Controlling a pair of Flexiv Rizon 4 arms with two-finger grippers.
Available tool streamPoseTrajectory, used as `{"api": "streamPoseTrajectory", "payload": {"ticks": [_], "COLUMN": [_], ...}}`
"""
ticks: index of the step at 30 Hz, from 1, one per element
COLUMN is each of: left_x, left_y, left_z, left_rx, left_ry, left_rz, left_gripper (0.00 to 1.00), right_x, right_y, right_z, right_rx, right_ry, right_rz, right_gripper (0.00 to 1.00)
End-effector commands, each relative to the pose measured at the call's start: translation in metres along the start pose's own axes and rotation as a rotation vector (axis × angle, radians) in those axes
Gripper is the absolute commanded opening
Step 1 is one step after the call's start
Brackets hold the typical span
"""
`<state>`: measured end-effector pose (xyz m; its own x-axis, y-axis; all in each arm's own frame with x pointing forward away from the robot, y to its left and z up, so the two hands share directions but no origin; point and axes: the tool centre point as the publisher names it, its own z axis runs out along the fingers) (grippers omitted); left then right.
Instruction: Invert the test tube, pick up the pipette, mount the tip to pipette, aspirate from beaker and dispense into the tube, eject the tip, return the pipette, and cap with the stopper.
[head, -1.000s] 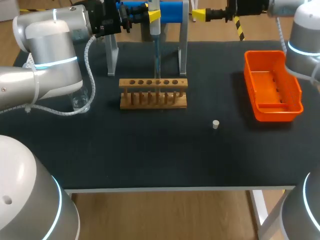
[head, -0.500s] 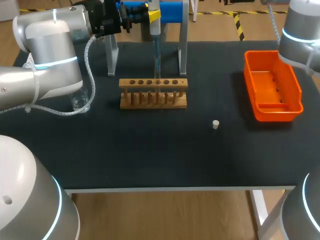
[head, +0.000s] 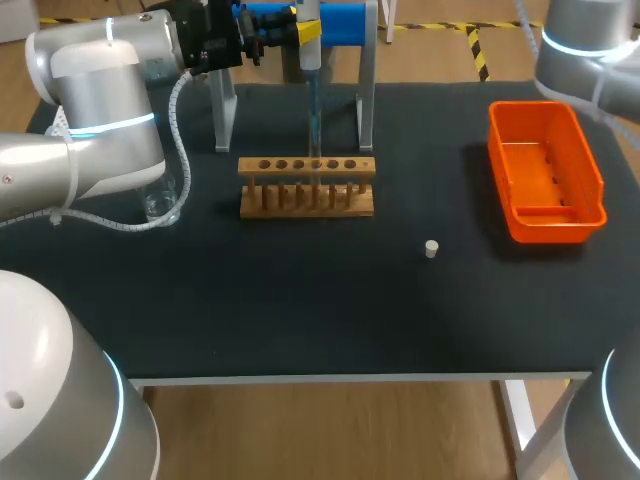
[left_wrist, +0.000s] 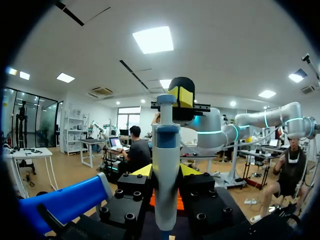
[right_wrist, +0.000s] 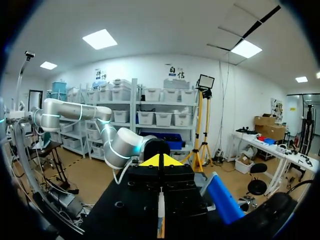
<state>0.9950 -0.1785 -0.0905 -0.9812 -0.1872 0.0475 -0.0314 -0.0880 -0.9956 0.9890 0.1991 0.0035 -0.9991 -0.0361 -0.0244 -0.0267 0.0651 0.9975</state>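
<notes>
At the table's back, my left gripper is shut on the grey and blue pipette. The pipette's slim lower end points down at the wooden tube rack. In the left wrist view the pipette stands upright between my left gripper's yellow fingertips. I cannot make out a test tube in the rack. A small pale stopper lies on the mat to the right of the rack. The glass beaker is half hidden behind my left arm. My right gripper is shut on nothing, and only its arm shows in the head view.
An orange tray sits at the right side of the table. The pipette stand, metal legs under a blue top, stands behind the rack. My left arm's cable hangs near the beaker.
My right gripper, open beside the pipette's top a second ago, has drawn back up and to the right, out of the head view, and shut. The left arm and pipette have not moved.
</notes>
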Motion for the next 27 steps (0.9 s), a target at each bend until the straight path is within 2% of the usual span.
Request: {"api": "streamPoseTrajectory", "payload": {"ticks": [1, 27], "left_x": [0.000, 0.000], "left_y": [0.000, 0.000], "left_z": [0.000, 0.000], "left_rx": [0.001, 0.001], "left_ry": [-0.001, -0.001], "left_rz": [0.001, 0.001], "left_gripper": [0.00, 0.00], "right_x": [-0.008, -0.003], "right_y": [0.005, -0.004], "right_z": [0.009, 0.041], "right_rx": [0.007, 0.025], "right_ry": [0.023, 0.065], "right_rz": [0.007, 0.066], "right_gripper": [0.00, 0.00]}}
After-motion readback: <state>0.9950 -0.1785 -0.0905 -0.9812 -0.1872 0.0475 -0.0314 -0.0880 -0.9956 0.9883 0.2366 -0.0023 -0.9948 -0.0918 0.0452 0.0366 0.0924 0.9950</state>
